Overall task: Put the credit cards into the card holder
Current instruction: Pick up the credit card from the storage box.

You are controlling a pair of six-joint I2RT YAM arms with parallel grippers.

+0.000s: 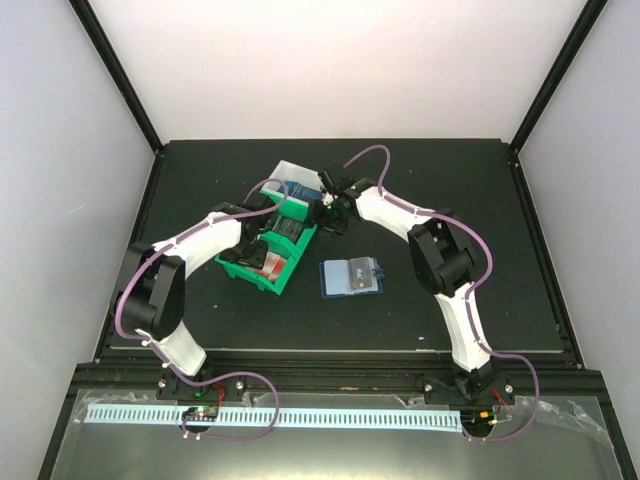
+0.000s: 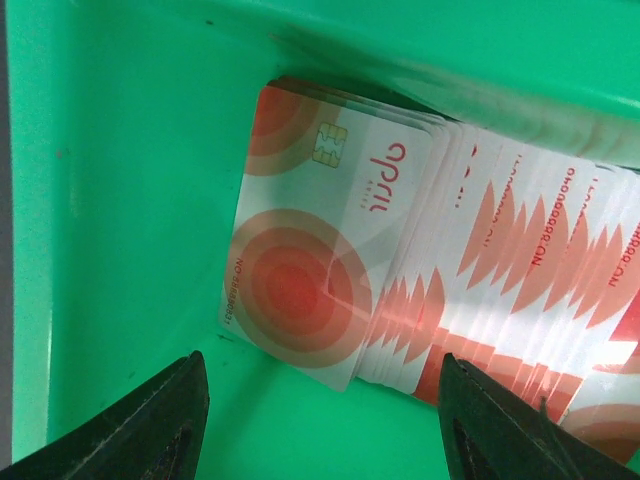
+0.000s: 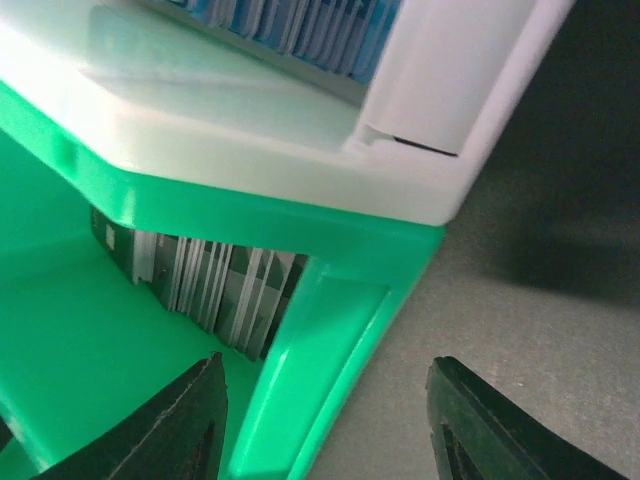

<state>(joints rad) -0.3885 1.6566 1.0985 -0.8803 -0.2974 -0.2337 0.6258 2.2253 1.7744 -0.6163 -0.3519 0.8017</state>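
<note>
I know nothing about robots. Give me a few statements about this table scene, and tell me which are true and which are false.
1. The card holder lies open on the table, outside the green bin. True.
2. The red-and-white cards sit in the card holder. False: they are stacked in a compartment of the green bin.
3. The left arm's jaws are clamped on a card. False: they stand open, gripping nothing.
4. Blue cards stand in the white bin. True.

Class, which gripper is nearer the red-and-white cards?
Left. The left gripper hangs right over the red-and-white cards in the green bin; the right gripper straddles the bin's wall beside another compartment.
</note>
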